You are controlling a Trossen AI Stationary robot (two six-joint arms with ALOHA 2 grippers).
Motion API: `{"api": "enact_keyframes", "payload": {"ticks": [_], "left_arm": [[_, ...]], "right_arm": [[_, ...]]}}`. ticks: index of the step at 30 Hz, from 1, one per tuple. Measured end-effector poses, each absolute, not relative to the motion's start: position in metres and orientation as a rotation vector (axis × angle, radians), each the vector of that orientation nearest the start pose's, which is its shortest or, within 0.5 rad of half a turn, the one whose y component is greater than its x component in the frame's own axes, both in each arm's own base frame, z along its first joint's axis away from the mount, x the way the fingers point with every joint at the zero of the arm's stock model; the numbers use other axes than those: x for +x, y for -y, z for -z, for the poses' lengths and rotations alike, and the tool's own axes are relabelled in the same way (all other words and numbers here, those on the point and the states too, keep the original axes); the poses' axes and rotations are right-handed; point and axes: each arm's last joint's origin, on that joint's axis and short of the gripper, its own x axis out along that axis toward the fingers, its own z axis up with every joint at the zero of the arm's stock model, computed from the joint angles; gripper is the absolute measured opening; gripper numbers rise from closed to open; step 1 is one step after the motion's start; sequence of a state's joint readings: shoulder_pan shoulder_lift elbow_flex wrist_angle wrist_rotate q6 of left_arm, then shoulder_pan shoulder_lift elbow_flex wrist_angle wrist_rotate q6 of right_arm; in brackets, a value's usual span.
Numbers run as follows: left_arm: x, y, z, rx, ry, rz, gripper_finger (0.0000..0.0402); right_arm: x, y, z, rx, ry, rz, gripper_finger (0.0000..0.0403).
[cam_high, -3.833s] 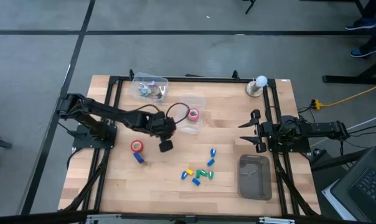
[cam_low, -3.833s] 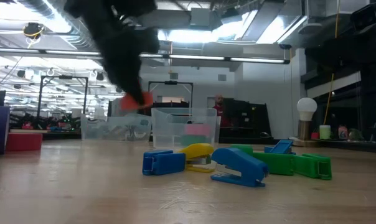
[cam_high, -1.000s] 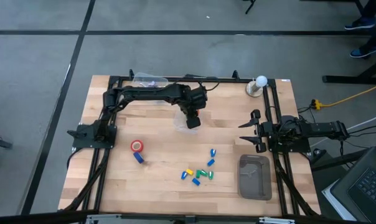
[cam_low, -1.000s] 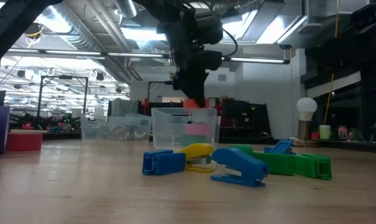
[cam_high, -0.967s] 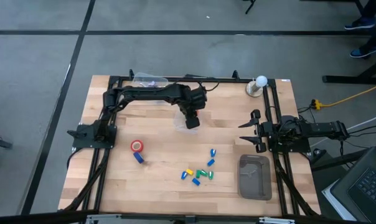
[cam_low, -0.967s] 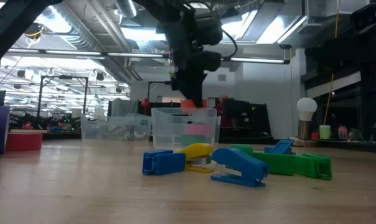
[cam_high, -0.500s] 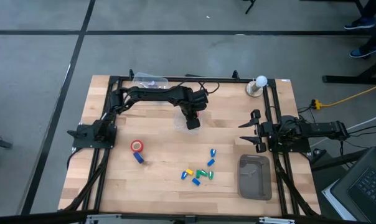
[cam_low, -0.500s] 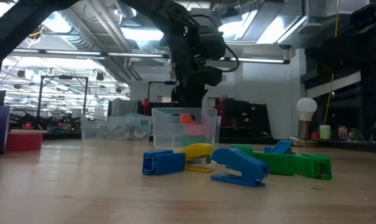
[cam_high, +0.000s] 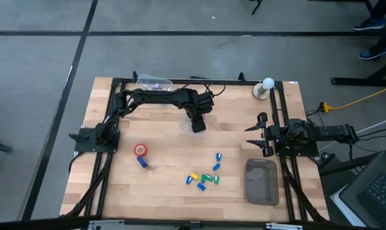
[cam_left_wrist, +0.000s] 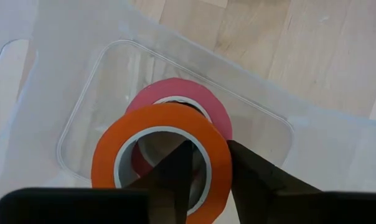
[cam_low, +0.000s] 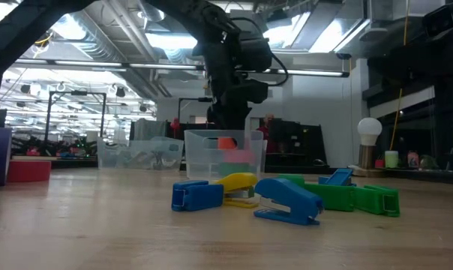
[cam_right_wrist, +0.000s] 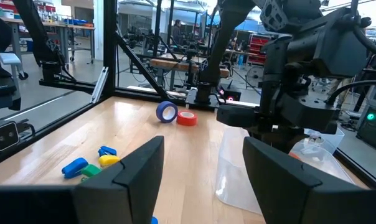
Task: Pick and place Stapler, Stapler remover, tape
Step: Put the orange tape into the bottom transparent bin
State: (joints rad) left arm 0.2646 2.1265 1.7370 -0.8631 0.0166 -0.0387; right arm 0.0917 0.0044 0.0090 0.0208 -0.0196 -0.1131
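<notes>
My left gripper (cam_high: 197, 122) reaches down into a clear plastic container (cam_low: 250, 166) at the table's far middle and is part open at an orange tape roll (cam_left_wrist: 157, 132). A pink-red tape roll (cam_left_wrist: 203, 99) lies on the container's floor right under it. Another red tape roll (cam_high: 140, 150) lies flat on the table at the left, with a small blue roll (cam_high: 142, 161) beside it. My right gripper (cam_high: 259, 134) waits open at the table's right edge. My left gripper has let go of the orange tape roll but is still astride its ring wall (cam_left_wrist: 221, 163), one finger (cam_left_wrist: 174, 171) inside the hole and one (cam_left_wrist: 258, 179) outside. The fingers come from above, pointing down. The roll lies level inside the container, above the pink-red roll; whether the two touch, I cannot tell.
Small blue, yellow and green oblong pieces (cam_high: 203, 179) lie near the table's front middle. A grey tray (cam_high: 261, 181) sits at the front right. A second clear container (cam_high: 154, 87) holding small items stands at the far left. A white ball on a stand (cam_high: 266, 85) is at the far right.
My left gripper has carried the orange roll across into the clear container, and has then kept still. The roll has been let go.
</notes>
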Motion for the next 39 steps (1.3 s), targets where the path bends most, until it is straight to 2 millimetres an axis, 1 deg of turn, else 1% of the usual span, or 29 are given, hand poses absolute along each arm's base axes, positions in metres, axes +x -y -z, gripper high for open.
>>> {"api": "enact_keyframes", "payload": {"ticks": [4,12,16,22,32,39], "left_arm": [[0.424,-0.114,-0.198,-0.21,-1.242,-0.238,0.0092],[0.423,-0.114,-0.199,-0.195,-1.244,-0.226,0.0037],[0.423,-0.114,-0.199,-0.187,-1.245,-0.221,0.0036],[0.423,-0.114,-0.199,-0.171,-1.247,-0.241,0.0051],[0.429,-0.113,-0.211,-0.123,-1.213,-0.213,0.0045],[0.426,-0.113,-0.21,-0.137,-1.245,-0.217,0.0046]], "right_arm": [[0.097,-0.009,-0.168,-0.112,0.032,-0.11,0.0225],[0.097,-0.009,-0.168,-0.112,0.032,-0.11,0.0225],[0.097,-0.009,-0.168,-0.112,0.032,-0.11,0.0225],[0.097,-0.009,-0.168,-0.112,0.032,-0.11,0.0225],[0.097,-0.009,-0.168,-0.112,0.031,-0.11,0.0225],[0.097,-0.01,-0.168,-0.112,0.031,-0.11,0.0225]]}}
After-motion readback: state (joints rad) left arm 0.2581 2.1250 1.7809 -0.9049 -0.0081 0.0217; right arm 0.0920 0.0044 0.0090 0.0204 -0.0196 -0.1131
